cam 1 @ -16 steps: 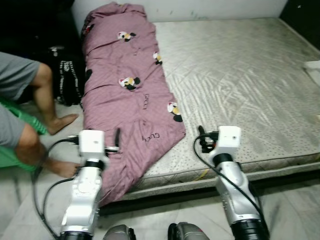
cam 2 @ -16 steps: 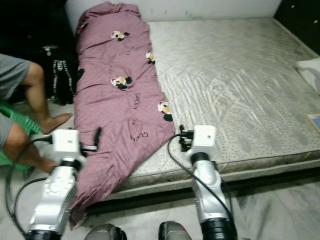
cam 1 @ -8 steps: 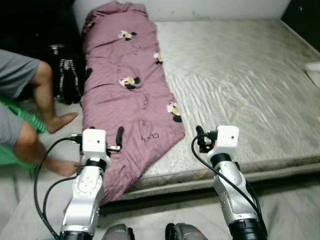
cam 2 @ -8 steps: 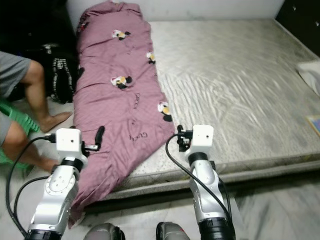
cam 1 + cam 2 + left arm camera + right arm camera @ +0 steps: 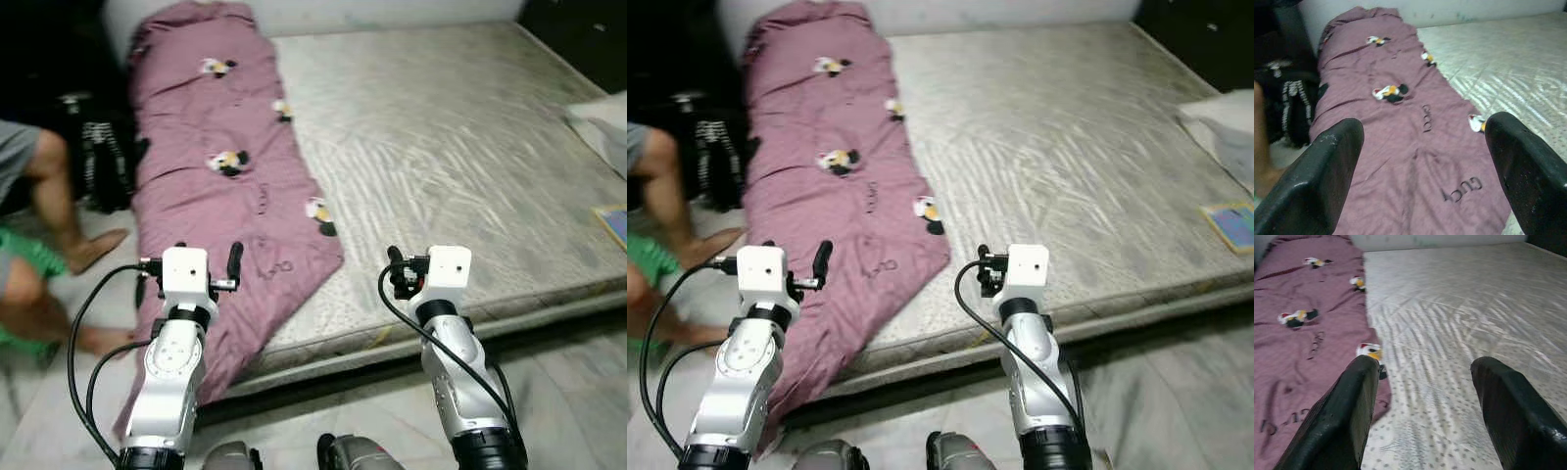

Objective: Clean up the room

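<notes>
A purple blanket (image 5: 220, 166) with small cartoon prints lies lengthwise along the left side of a bare grey mattress (image 5: 441, 147). Its near end hangs over the mattress's front left corner toward the floor. My left gripper (image 5: 1425, 125) is open, held in the air above the blanket's near end and touching nothing. My right gripper (image 5: 1424, 363) is also open. It hovers over the mattress's front edge, just right of the blanket's near corner (image 5: 1374, 352), with nothing between its fingers.
A person sits at the left on a green stool (image 5: 24, 255), bare feet (image 5: 93, 250) on the floor beside the blanket. A black patterned bag (image 5: 93, 162) stands against the bed's left side. A white pillow (image 5: 600, 113) and a colourful flat pad (image 5: 612, 220) lie at the mattress's right edge.
The whole picture has shifted left, so the camera has turned right; the pad on the right has come into sight. Both arms keep their pose with fingers open.
</notes>
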Controlling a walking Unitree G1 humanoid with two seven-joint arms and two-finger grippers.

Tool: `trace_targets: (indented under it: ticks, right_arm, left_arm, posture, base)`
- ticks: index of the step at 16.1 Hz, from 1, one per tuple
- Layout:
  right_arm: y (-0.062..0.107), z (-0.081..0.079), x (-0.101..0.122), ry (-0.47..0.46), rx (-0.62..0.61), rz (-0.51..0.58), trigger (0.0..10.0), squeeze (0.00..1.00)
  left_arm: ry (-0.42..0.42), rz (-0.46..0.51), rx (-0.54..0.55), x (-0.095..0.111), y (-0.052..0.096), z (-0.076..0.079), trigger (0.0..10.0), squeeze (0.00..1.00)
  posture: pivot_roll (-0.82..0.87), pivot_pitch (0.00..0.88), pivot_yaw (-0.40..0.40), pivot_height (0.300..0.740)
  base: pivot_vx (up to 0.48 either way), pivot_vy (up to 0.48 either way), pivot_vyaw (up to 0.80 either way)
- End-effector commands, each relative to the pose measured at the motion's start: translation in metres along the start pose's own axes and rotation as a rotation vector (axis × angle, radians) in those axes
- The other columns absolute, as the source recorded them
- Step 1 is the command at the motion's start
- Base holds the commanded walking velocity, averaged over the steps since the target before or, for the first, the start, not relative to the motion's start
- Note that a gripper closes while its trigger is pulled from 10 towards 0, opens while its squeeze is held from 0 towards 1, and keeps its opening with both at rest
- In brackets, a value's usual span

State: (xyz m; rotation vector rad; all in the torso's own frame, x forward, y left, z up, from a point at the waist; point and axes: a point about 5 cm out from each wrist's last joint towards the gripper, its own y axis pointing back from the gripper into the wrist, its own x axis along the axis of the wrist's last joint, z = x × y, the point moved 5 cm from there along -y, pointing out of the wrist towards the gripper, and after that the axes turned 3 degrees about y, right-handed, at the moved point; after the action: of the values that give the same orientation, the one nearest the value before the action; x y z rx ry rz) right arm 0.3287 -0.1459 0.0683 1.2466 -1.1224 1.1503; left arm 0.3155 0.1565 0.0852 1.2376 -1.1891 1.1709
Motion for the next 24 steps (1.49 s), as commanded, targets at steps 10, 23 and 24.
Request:
trace_targets:
  ticks: [10, 23, 24]
  right_arm:
    - [0.001, 0.003, -0.001, -0.007, -0.01, -0.006, 10.0, 0.0]
    - [0.002, 0.002, 0.0, -0.026, -0.012, 0.0, 10.0, 0.0]
    - [0.002, 0.002, 0.0, -0.025, -0.011, 0.0, 10.0, 0.0]
  left_arm:
    - [0.001, -0.01, 0.006, -0.003, 0.001, 0.002, 10.0, 0.0]
    - [-0.02, -0.019, 0.024, -0.006, 0.008, -0.006, 10.0, 0.0]
    - [-0.022, -0.016, 0.029, -0.005, 0.007, -0.006, 10.0, 0.0]
  posture:
    - [-0.02, 0.075, -0.011, 0.74]
    - [-0.01, 0.08, 0.0, 0.692]
    - [-0.01, 0.075, 0.002, 0.682]
  base:
    - [0.0, 0.069, -0.16]
    - [0.0, 0.0, 0.0]
    - [0.0, 0.0, 0.0]
